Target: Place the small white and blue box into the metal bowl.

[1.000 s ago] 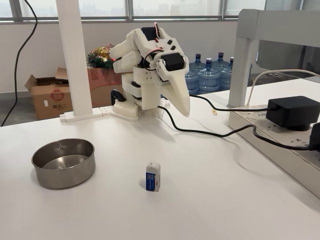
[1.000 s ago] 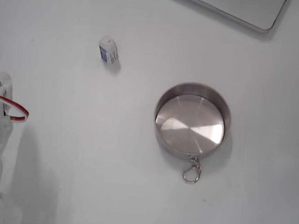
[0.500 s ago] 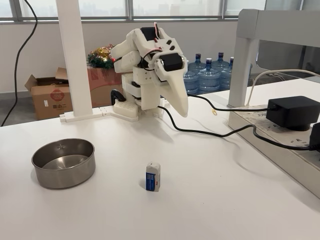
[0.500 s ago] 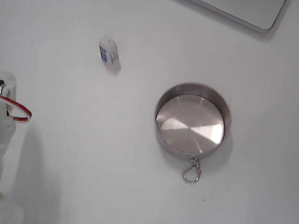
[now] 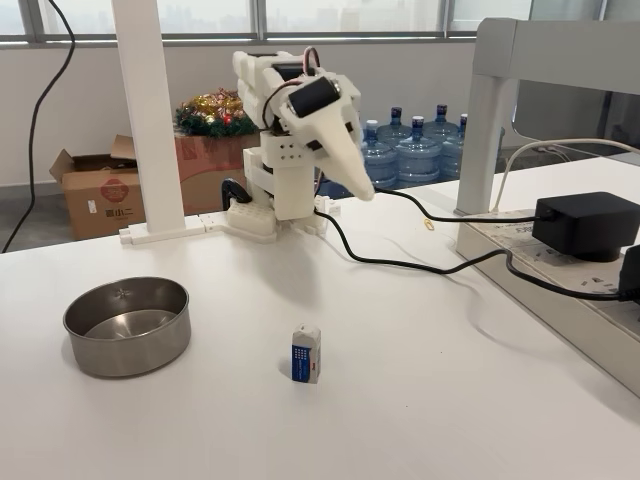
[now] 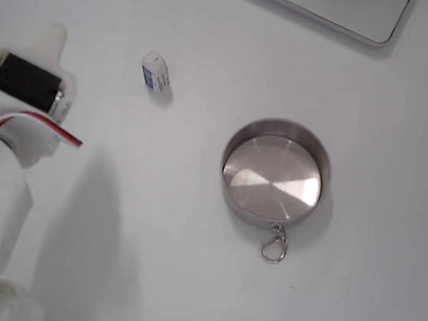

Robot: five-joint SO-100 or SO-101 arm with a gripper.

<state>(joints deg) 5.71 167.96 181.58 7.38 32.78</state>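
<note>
Box: the small white and blue box [image 5: 306,353] stands upright on the white tabletop [image 5: 420,400], blue face toward the camera in a fixed view; from above it sits in the upper left [image 6: 155,72], alone and untouched.
Bowl: the metal bowl [image 5: 127,326] rests on the tabletop, well apart from the box, to its left in a fixed view; from above its flat bottom [image 6: 274,173] holds nothing, and a small metal clip [image 6: 273,247] lies against its rim.
Tool: the tool [image 5: 358,186] hangs high above the tabletop behind the box, tip pointing down and to the right, its fingers pressed together, holding nothing.
Arm: the white arm [image 5: 282,120] is folded over its base at the tabletop's far edge.
Surroundings: a black cable [image 5: 420,262] and a black power adapter [image 5: 585,222] lie to the right.
</note>
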